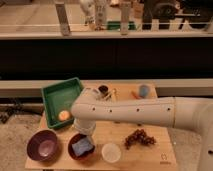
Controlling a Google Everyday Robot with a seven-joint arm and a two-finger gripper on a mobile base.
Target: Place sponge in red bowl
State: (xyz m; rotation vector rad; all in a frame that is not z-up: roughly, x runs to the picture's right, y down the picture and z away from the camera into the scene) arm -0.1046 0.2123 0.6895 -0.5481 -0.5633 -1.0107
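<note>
— At the table's (156, 153) front edge, over the red bowl (71, 150): what's the risk?
— Sponge (82, 146) lies inside that bowl, so the task looks about done. If the gripper (84, 131) snags the sponge on lift-off, it could drag it out or tip the bowl toward the purple bowl (44, 145).
— Gripper state?
— Can't tell whether it's released or clenched. It hangs just above the sponge, pointing down; contact unclear.
</note>
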